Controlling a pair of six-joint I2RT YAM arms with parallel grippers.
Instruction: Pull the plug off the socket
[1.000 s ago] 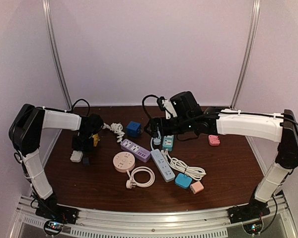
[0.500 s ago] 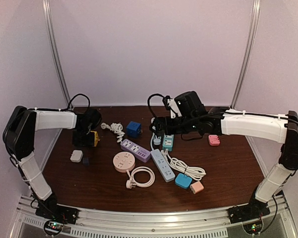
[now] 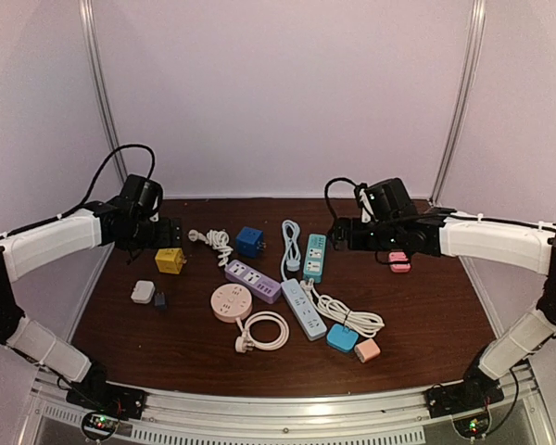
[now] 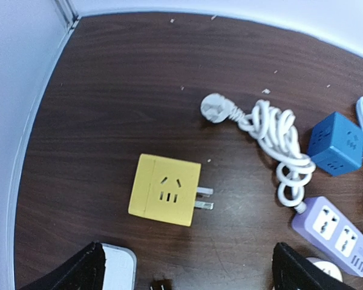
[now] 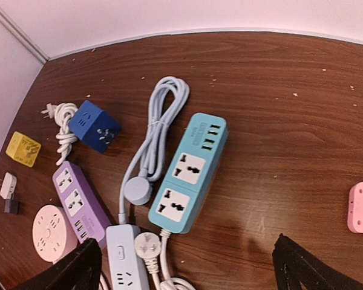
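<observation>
Since a second ago, noted both arms drawn away from the purple power strip [image 3: 252,281]: left gripper [image 3: 170,232] now out to its far left-rear, right gripper [image 3: 339,234] well off to its right. Found the yellow cube adapter [image 3: 170,260] set down left of the purple power strip, apart from the white adapter [image 3: 143,292] lying nearer the front-left.

Left wrist: recorded fingers [image 4: 91,266] spread wide, nothing between them. Saw the yellow cube adapter flat on the table [image 4: 109,90], left of the purple power strip, prongs [image 4: 204,198] bare and pointing toward it.

Right wrist: logged fingers [image 5: 85,266] likewise parted and empty. Spotted the teal power strip [image 5: 187,172] right of the purple power strip, both sockets vacant. Found the round grey plug [image 5: 137,191] lying between the two, seated in no socket.

Judged the pull done and the release finished; reckoned the step in hand a retreat. Next move, if any: look for a plug seated anywhere, then close in square-on and draw straight out.
</observation>
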